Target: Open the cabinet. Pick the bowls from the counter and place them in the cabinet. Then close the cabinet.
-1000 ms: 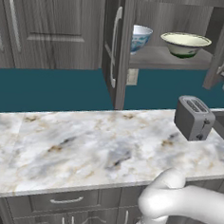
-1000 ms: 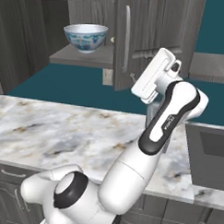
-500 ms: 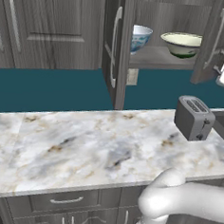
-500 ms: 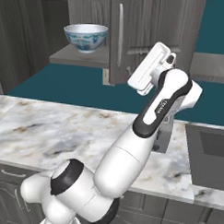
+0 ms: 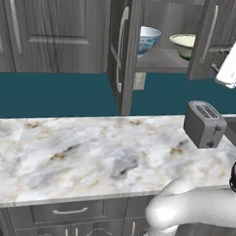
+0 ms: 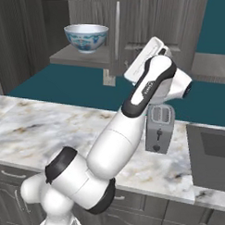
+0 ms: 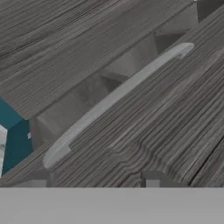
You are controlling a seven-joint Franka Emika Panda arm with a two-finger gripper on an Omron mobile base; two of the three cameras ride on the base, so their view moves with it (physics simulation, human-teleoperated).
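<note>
The cabinet (image 5: 168,13) hangs above the counter (image 5: 87,152). Its left door (image 5: 126,50) stands wide open, edge-on to me. Its right door (image 5: 209,37) is swung partway in and hides part of the shelf. Both bowls sit on that shelf: the blue-patterned one (image 5: 148,39) (image 6: 85,36) on the left, the pale cream-green one (image 5: 183,45) half behind the right door. My gripper (image 5: 228,67) is up against the outer face of the right door. In the hand view my gripper (image 7: 94,183) is open and empty, with the door's silver bar handle (image 7: 113,98) slanting just ahead.
A grey toaster (image 5: 205,124) (image 6: 160,128) stands on the counter below my hand. A dark sunken panel (image 6: 210,151) lies at the counter's right end. Closed wall cabinets (image 5: 46,29) fill the left. Drawer fronts (image 5: 67,214) run under the counter's front edge.
The right cabinet door has swung leftward toward shut, with my hand following against it. It now covers more of the cream-green bowl. The bowls have not moved.
</note>
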